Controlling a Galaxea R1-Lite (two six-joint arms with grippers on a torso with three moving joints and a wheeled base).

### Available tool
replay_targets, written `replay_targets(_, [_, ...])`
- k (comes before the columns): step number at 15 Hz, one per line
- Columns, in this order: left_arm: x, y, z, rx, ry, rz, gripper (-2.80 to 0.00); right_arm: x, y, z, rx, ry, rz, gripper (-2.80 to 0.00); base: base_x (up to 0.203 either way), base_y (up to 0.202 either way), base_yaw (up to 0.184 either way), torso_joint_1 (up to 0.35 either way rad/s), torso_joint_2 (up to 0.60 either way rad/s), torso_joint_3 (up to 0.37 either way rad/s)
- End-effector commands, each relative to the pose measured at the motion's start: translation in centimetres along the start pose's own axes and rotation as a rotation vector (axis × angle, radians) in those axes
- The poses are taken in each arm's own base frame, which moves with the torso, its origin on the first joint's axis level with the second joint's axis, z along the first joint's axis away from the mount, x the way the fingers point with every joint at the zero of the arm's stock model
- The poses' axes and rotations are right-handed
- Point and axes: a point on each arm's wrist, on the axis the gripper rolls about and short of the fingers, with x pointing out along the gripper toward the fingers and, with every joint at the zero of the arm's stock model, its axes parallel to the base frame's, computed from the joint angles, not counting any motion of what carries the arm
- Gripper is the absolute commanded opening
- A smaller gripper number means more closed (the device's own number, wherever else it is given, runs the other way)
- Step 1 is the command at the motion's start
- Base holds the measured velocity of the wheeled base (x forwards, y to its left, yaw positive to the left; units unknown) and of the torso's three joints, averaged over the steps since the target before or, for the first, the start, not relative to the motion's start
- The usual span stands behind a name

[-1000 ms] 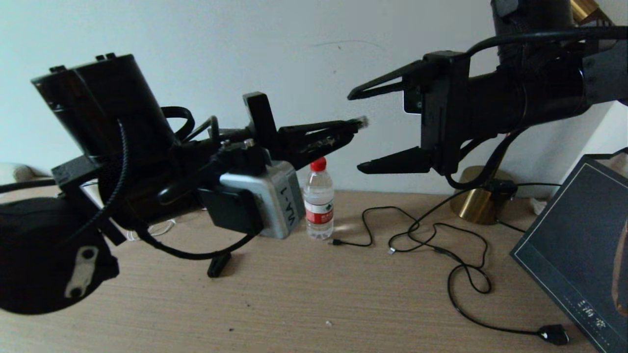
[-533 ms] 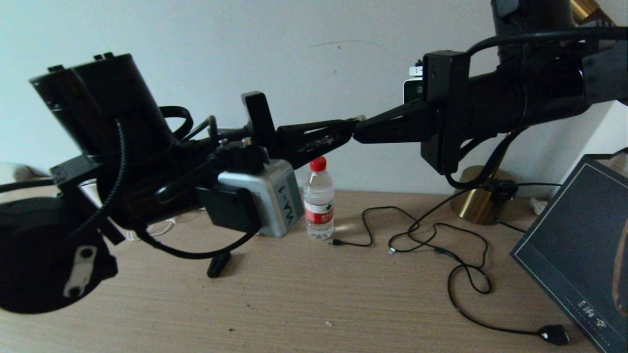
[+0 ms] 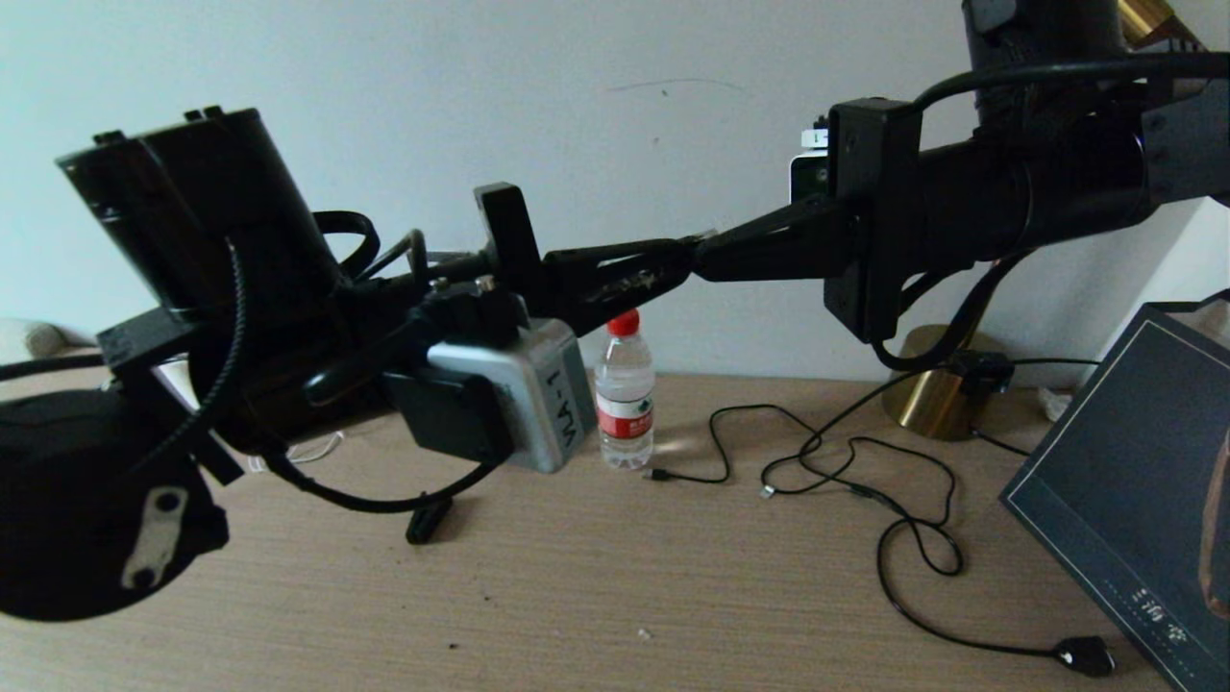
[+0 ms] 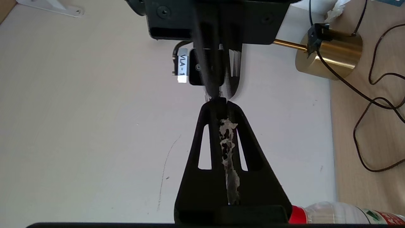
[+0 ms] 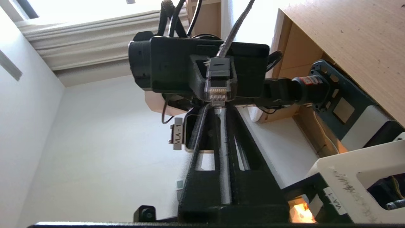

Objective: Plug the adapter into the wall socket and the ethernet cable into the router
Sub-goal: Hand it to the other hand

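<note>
High above the table, my left gripper (image 3: 684,259) is shut on the clear-tipped plug (image 5: 217,86) of the ethernet cable (image 3: 380,500). My right gripper (image 3: 707,256) meets it tip to tip, shut on the plug's clear front end. The black cable hangs from the left arm and loops back up to its wrist camera. In the left wrist view the left gripper (image 4: 219,102) has its fingers pressed together, with the right arm's fingers (image 4: 212,79) facing them. The adapter, the wall socket and the router are out of view.
A water bottle (image 3: 625,404) with a red cap stands mid-table below the grippers. Thin black cables (image 3: 846,471) loop to its right, ending in a small plug (image 3: 1086,655). A brass lamp base (image 3: 937,394) sits by the wall. A dark framed board (image 3: 1134,500) leans at right.
A second ago my right gripper stood open around the plug's tip; it has since shut on it. The left arm has barely moved.
</note>
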Motion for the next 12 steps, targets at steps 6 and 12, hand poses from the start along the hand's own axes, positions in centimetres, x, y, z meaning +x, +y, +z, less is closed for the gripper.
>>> replay_targets(6, [0.16,-0.08,-0.16,-0.006,0.003,0.011,-2.8,0.05,-0.1,-0.1,0.019,0.008,-0.001,0.0,0.0,0.0,0.0,0.0,0.0,0.0])
replay_targets(12, [0.36,-0.33,-0.33,-0.012,0.011,0.008,-2.8,-0.06,0.13,-0.43,0.015,0.01,0.001,0.0,0.0,0.0,0.0,0.0,0.0,0.0])
